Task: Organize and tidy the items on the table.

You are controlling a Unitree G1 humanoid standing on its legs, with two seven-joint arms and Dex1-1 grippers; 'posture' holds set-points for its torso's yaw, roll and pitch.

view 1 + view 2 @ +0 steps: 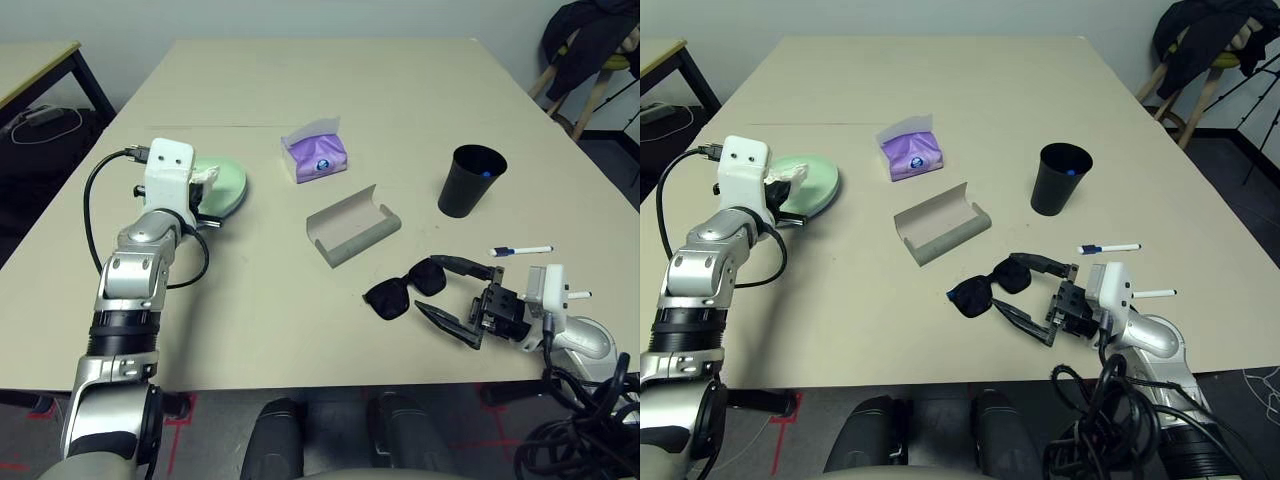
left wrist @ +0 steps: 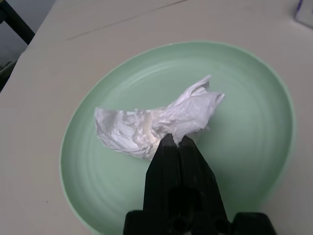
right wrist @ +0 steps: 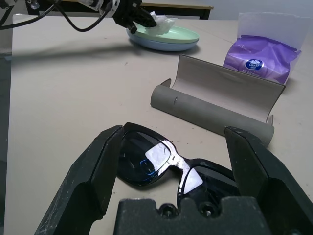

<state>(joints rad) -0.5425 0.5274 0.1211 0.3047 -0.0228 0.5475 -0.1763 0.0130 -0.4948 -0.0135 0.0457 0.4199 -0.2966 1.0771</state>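
Note:
A crumpled white tissue (image 2: 146,125) lies in the pale green plate (image 2: 244,122), which is stacked on a light blue plate (image 3: 161,45) at the table's left. My left gripper (image 2: 176,142) is shut on the tissue's edge, just above the plate. Near the front right, the black sunglasses (image 1: 395,295) lie on the table (image 1: 260,290) with one end between the fingers of my open right gripper (image 1: 427,285), which touch nothing. The grey glasses case (image 1: 352,228) lies open mid-table. A white marker pen (image 1: 522,250) and a black cup (image 1: 470,180) are to the right.
A purple tissue pack (image 1: 318,152) stands behind the glasses case. A side table (image 1: 40,60) is at the far left and a chair draped with dark clothing (image 1: 590,50) at the far right. Black cables (image 1: 590,420) hang off my right arm.

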